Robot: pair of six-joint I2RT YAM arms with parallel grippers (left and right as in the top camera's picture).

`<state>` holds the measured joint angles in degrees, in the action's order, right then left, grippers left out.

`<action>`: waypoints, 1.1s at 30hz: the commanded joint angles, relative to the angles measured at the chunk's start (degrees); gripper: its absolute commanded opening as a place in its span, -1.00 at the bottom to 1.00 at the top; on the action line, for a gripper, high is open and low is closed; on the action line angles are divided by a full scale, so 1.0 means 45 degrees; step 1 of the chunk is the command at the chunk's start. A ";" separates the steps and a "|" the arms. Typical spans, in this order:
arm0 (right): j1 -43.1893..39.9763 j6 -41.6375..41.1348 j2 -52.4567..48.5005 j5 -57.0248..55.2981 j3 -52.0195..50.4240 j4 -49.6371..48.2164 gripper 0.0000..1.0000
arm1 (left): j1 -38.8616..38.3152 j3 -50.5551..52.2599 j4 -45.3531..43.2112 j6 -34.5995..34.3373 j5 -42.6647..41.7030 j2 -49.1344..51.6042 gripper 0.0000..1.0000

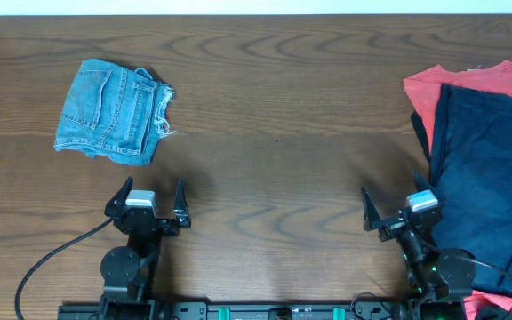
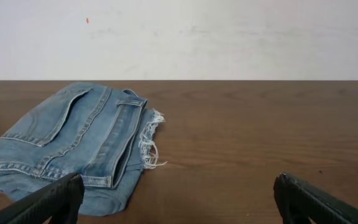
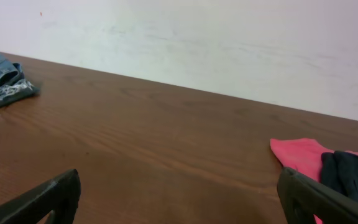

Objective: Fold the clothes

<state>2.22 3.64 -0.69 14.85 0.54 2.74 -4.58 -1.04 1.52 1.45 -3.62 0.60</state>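
Observation:
The dark navy clothes [image 1: 487, 169] lie spread at the right edge of the table, on top of a coral-red shirt [image 1: 456, 82]. A corner of the navy fabric [image 3: 353, 174] shows at the right of the right wrist view. My right gripper [image 1: 396, 206] is open and empty, just left of the navy fabric's near edge; it shows in its own view too [image 3: 179, 199]. My left gripper [image 1: 146, 201] is open and empty at the front left, also in its own view [image 2: 179, 199].
Folded light-blue frayed denim shorts [image 1: 112, 111] lie at the back left, just beyond the left gripper, and show in the left wrist view [image 2: 73, 143]. The brown wooden table [image 1: 274, 133] runs between the two piles. A pale wall [image 3: 197, 43] stands behind.

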 commanded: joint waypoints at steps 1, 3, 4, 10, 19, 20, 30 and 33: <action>0.0097 0.0160 0.0005 0.0087 -0.0049 0.0005 0.99 | 0.0063 0.0180 0.0471 -0.0107 0.0053 -0.0078 0.96; 0.0097 0.0160 0.0010 0.0087 -0.0049 0.0010 0.98 | 0.0063 0.0180 0.0471 -0.0107 0.0053 -0.0078 0.96; 0.0092 0.0165 0.0005 0.0087 -0.0049 0.0005 0.98 | 0.0063 0.0180 0.0471 -0.0107 0.0053 -0.0078 0.96; 0.0097 0.0160 0.0005 0.0087 -0.0049 0.0005 0.98 | 0.0063 0.0180 0.0466 -0.0107 0.0053 -0.0083 0.96; 0.0097 0.0160 0.0005 0.0087 -0.0049 0.0010 0.98 | 0.0063 0.0180 0.0471 -0.0107 0.0053 -0.0078 0.96; 0.0097 0.0160 0.0005 0.0092 -0.0049 0.0005 0.98 | 0.0063 0.0180 0.0466 -0.0107 0.0053 -0.0078 0.95; 0.0097 0.0155 0.0010 0.0107 -0.0049 0.0005 0.99 | 0.0063 0.0180 0.0466 -0.0141 -0.0175 -0.0078 0.96; 0.0097 0.0126 0.0005 0.0539 -0.0049 0.0010 0.98 | 0.0063 0.0180 0.0403 -0.0452 -0.0729 -0.0078 0.96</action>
<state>2.22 3.64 -0.69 15.29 0.54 2.74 -4.58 -1.04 1.45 0.99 -4.14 0.60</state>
